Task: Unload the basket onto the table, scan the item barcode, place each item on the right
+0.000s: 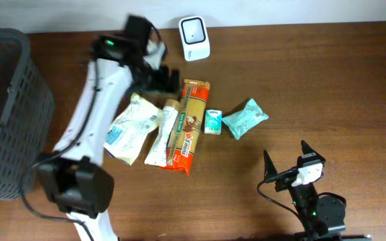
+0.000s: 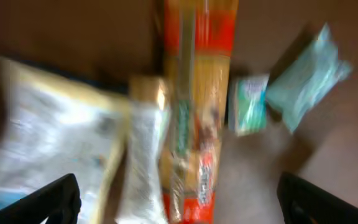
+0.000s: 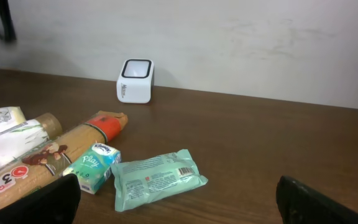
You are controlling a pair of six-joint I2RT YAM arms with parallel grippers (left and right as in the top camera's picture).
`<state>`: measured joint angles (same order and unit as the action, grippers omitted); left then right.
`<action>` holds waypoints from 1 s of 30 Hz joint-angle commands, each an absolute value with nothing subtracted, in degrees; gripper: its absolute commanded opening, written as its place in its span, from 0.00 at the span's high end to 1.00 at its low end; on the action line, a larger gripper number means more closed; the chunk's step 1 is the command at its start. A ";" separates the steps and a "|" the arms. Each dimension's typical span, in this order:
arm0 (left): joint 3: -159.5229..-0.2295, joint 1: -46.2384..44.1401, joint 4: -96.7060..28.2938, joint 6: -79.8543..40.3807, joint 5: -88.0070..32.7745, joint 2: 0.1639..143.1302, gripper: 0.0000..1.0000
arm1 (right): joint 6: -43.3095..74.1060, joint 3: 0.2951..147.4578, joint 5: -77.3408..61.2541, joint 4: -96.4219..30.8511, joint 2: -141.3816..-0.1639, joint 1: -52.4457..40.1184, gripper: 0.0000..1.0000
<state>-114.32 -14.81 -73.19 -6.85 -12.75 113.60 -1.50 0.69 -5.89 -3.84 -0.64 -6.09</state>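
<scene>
From above we see the right gripper (image 1: 288,161) on our side, well apart from the white scanner (image 1: 194,38). Its two fingers are spread wide with nothing in them. Its own camera shows only its dark fingertips (image 3: 48,199) at the bottom corners. That camera also shows a small white label on the teal pack (image 3: 157,177).

Closer to the scanner, the items lie in a row on the table (image 1: 340,80): a white bag (image 1: 131,127), a thin white packet (image 1: 161,137), a long pasta packet (image 1: 191,124), a small tissue pack (image 1: 213,122) and the teal pack. The left gripper (image 1: 168,80) hangs over the pasta packet's end nearest the scanner. Its camera looks down on the row, and its fingers stand wide apart, holding nothing.

That picture is blurry, so we cannot read any words there. The label on the teal pack is too small for us to read.

The left arm (image 1: 89,107) stretches over the table between the row and a grey basket (image 1: 5,107). The basket sits far left of the scanner, cut off by the edge.
</scene>
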 commanded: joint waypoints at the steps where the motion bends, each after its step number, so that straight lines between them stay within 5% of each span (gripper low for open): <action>1: -128.53 -9.28 -75.77 -3.36 -4.91 107.90 0.01 | -1.06 0.32 -5.61 -3.92 -0.21 -5.98 0.01; 7: -141.16 7.33 -75.83 -8.36 7.09 103.02 0.01 | -1.06 0.32 -5.58 -3.95 -0.21 -5.98 0.01; 16: -134.56 32.45 -73.10 -12.27 13.47 106.54 0.01 | -1.06 0.32 -5.58 -3.95 -0.21 -5.98 0.01; 25: -97.06 42.46 -55.27 8.01 13.32 108.44 0.00 | -1.06 0.32 -5.58 -3.95 -0.21 -5.98 0.01; 30: -91.53 44.77 -47.00 18.44 13.32 109.95 0.05 | -1.06 0.32 -5.61 -3.95 -0.21 -5.98 0.01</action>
